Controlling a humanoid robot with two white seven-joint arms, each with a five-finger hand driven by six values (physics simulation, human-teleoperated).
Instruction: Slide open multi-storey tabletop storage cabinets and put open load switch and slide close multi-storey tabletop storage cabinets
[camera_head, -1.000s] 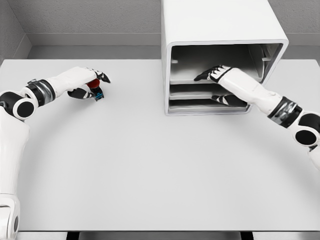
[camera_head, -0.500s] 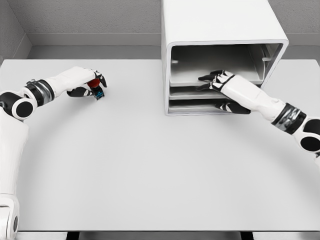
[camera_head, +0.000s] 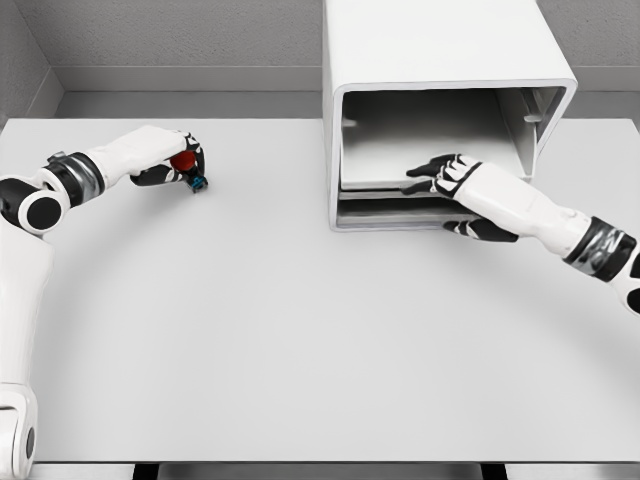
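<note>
Opening step under way at the storage cabinet (camera_head: 440, 110): right hand (camera_head: 452, 176), fingers spread and flat, resting on the top drawer (camera_head: 400, 175), thumb hooked under its front edge. Far left of the cabinet, left hand (camera_head: 172, 160) curled around the red load switch (camera_head: 186, 165), low over the table (camera_head: 300, 330). Next, probably: more pull outward, then switch carried across to the drawer. Compared with a second ago, right hand drawn back toward the cabinet's mouth, drawer slid slightly out.

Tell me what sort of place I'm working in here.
Probably a simulated test bench: a bare white table, plain grey walls, and only a white cabinet and a small switch on it.
</note>
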